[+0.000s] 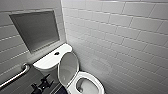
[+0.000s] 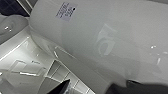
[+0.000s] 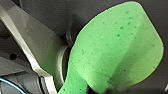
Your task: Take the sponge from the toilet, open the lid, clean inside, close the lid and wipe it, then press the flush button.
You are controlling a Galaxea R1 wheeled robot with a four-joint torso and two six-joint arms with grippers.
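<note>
The white toilet [image 1: 86,83] stands against the tiled wall with its lid [image 1: 68,68] raised upright, the greyish underside facing the open bowl. The dark flush button [image 1: 56,53] sits in the middle of the flat tank top [image 1: 47,61]. My left gripper [image 1: 41,85] hangs low, just left of the raised lid. In the left wrist view, my left gripper [image 2: 100,87] is open, its dark fingertips [image 2: 64,86] wide apart close to a glossy white toilet surface [image 2: 112,37] with a small label [image 2: 65,11]. The bright green sponge [image 3: 112,50] is bent and pinched in my shut right gripper.
A metal grab bar [image 1: 15,75] runs along the left wall below a grey recessed panel [image 1: 37,28]. White tiled walls [image 1: 120,37] close in behind the toilet and on the right. The floor beside the bowl is dark.
</note>
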